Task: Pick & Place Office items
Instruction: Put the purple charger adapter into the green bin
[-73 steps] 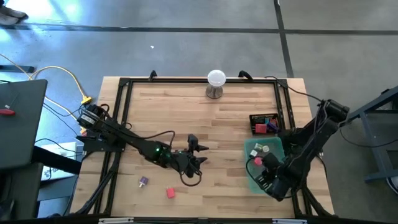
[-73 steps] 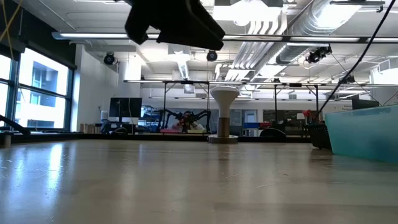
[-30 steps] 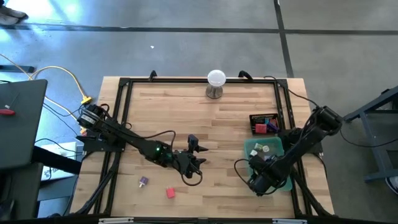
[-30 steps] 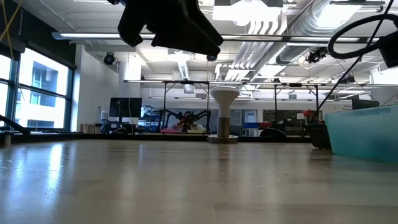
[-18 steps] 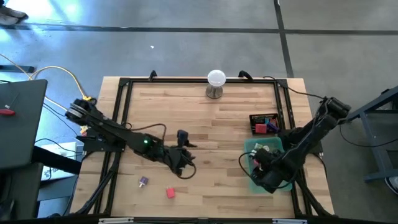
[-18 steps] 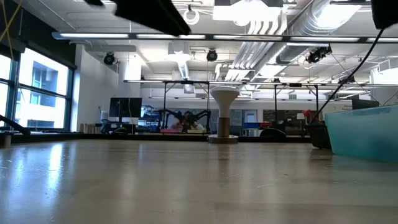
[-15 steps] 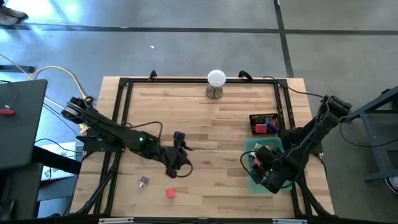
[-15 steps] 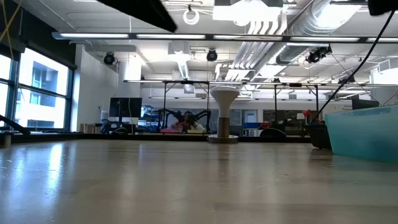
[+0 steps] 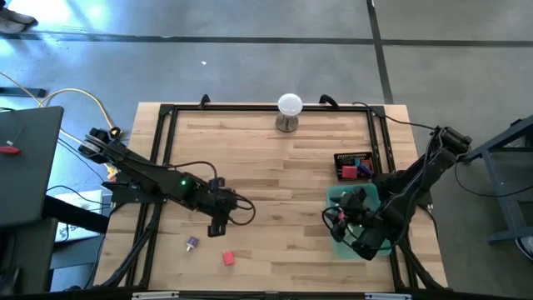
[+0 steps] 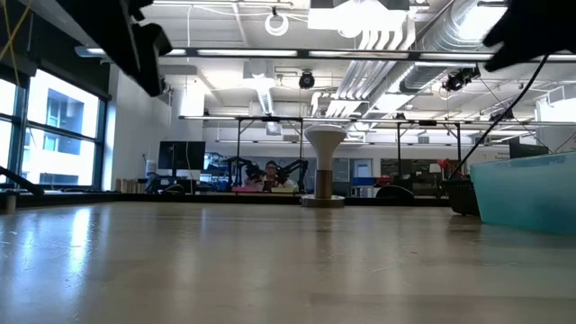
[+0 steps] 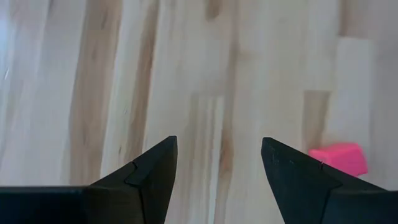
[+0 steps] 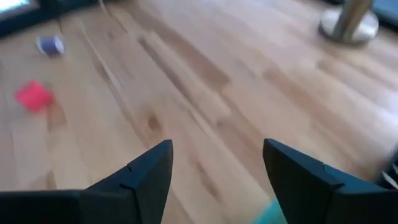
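Two office items lie loose on the wood near the front left: a red block (image 9: pixel 227 258) and a small purple piece (image 9: pixel 192 243). My left gripper (image 9: pixel 218 225) hangs open above the table just beyond them; its wrist view shows bare wood between the fingers (image 11: pixel 217 140) and the red block (image 11: pixel 339 158) off to one side. My right gripper (image 9: pixel 336 218) is open over the left edge of the translucent green tray (image 9: pixel 366 196), which my right arm mostly hides. Its wrist view (image 12: pixel 217 143) looks across the table to the red block (image 12: pixel 34 96) and purple piece (image 12: pixel 51 43).
A black tray (image 9: pixel 354 164) with red and purple pieces sits beyond the green tray. The white ball on its metal stand (image 9: pixel 289 112) is at the far middle. A black frame (image 9: pixel 166 112) rims the table. Bare wood lies in the middle between the arms.
My left gripper has gone from the table's middle toward the left and near edges, sinking, rolling and tipping downward; it stays open. My right gripper has risen over the green tray and tipped up toward level, still open. The loose pieces have not moved.
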